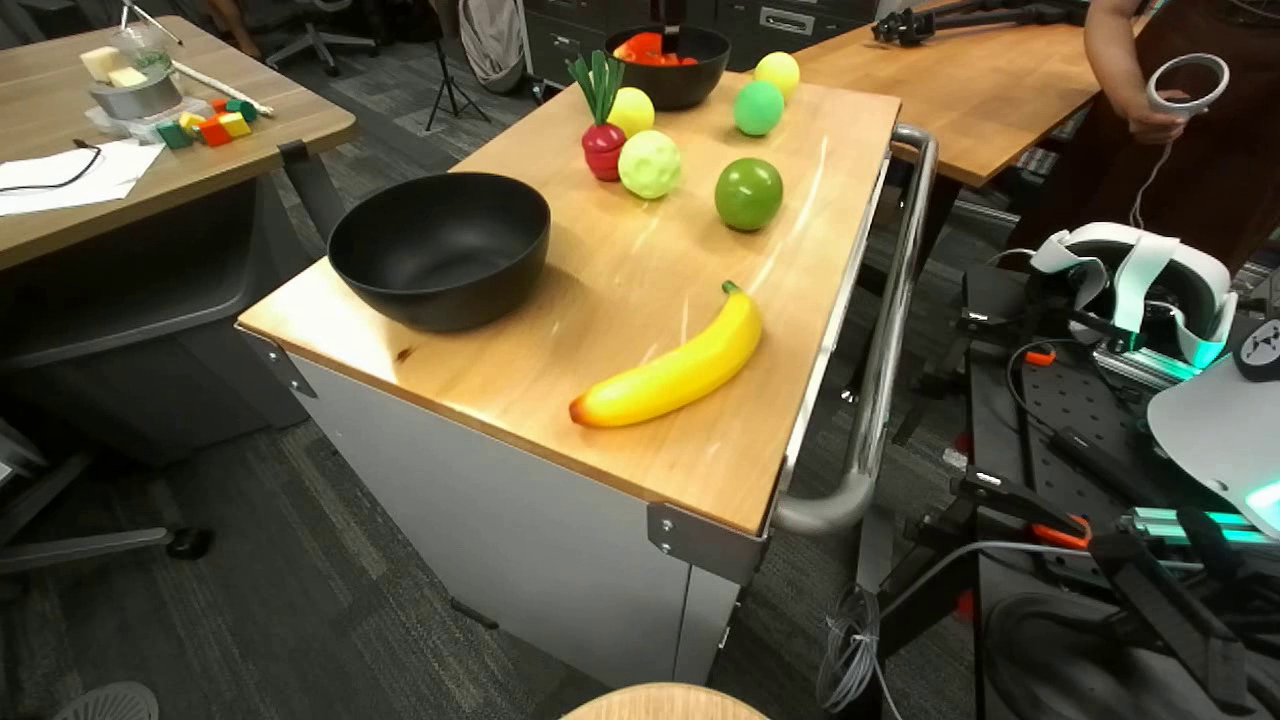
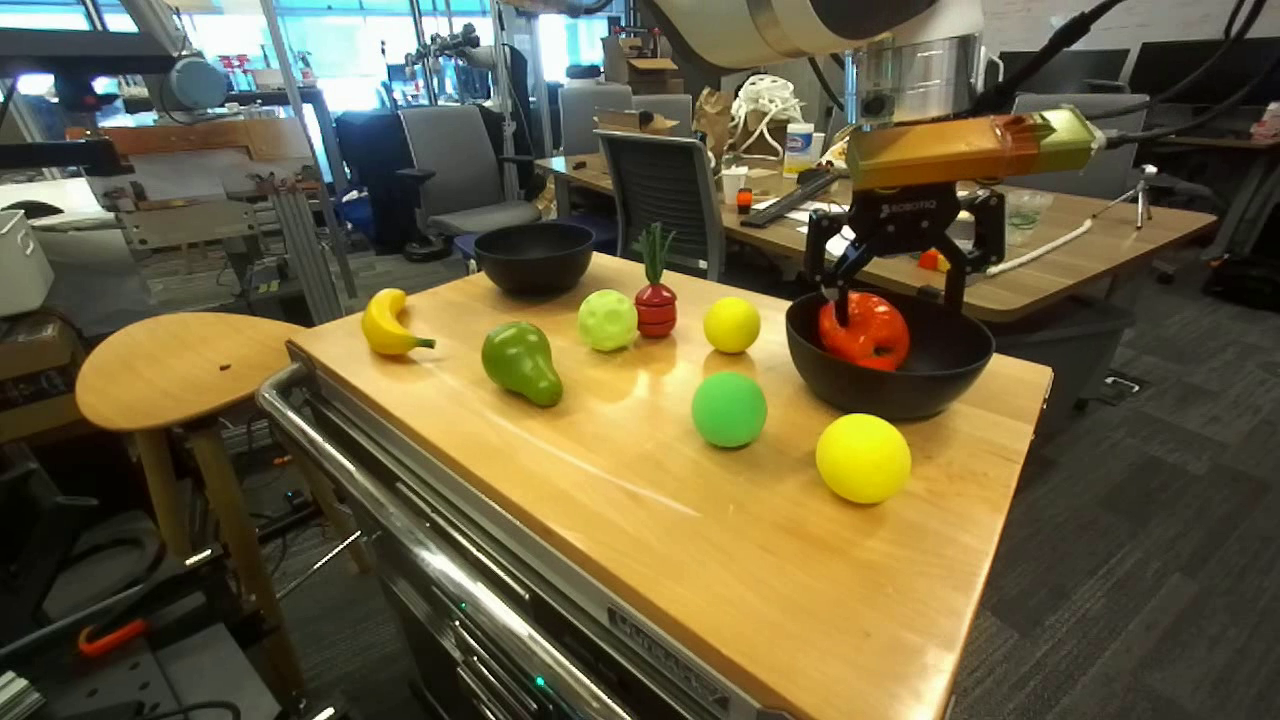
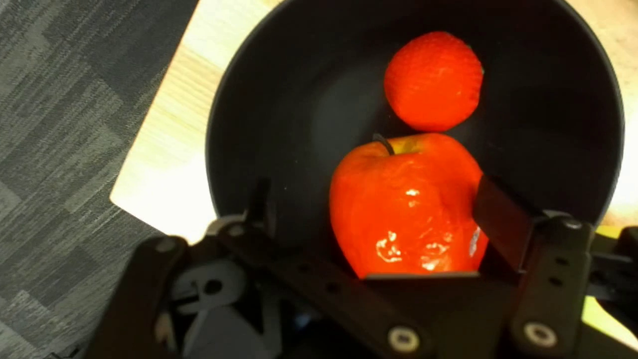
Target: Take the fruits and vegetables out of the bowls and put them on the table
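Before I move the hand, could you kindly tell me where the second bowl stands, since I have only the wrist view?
Observer: The other black bowl stands at the opposite end of the table from the bowl in your view.
Operator: Thank you; would you tell me which fruit lies at that end with it?
Observer: The yellow banana lies there, nearer the metal handle than that bowl is.
Operator: And could you name something in the stretch between the two bowls, please?
Observer: A green-topped red vegetable stands upright there, its leaves pointing up.
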`<state>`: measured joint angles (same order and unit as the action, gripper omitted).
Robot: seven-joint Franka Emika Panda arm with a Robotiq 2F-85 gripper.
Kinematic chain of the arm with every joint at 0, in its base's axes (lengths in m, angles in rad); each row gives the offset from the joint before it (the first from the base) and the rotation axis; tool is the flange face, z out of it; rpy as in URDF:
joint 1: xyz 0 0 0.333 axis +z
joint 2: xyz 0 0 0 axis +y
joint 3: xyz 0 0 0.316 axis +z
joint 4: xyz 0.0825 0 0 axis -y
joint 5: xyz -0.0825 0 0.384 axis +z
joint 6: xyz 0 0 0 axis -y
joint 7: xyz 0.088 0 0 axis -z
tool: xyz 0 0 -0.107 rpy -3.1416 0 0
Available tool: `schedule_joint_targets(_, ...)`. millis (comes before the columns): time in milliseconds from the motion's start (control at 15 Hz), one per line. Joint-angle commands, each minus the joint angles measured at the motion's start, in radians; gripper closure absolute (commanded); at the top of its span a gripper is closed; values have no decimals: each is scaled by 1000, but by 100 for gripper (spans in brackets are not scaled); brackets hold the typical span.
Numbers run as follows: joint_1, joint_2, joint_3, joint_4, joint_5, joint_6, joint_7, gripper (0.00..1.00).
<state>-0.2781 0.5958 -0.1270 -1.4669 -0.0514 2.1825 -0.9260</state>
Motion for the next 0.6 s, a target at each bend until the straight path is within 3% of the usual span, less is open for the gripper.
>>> schedule_joint_targets(0,-3,18,12,22,-45,-1,9,0)
schedule_joint_targets(533,6,56,22,25,-100,17,2,0)
